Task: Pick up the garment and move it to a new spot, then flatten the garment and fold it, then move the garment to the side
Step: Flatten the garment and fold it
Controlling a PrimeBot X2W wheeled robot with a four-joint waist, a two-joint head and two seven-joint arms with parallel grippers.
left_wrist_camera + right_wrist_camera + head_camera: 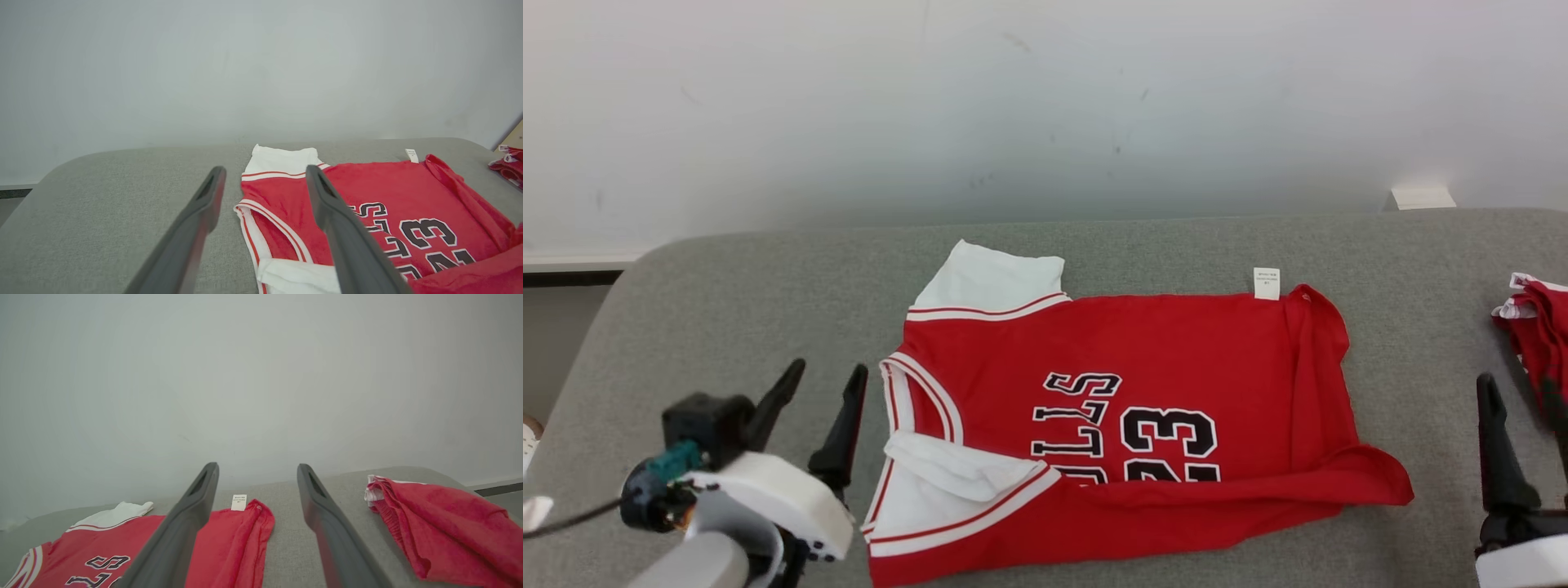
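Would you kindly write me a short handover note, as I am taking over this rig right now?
Left tool: open, empty, beside the shoulder end of the jersey.
Right tool: open, empty, just past its hem end.
The jersey lies spread sideways on the grey table, its near edge turned over the lettering. Another red garment lies at the far right.
Done: placed, mostly flattened, first fold apparently made.
Left: finish folding, then move it aside.

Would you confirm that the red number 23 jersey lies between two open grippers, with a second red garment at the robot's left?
No: the head view shows the second red garment at the robot's right, beside the right gripper. The red number 23 jersey does lie between it and the left gripper, both open.
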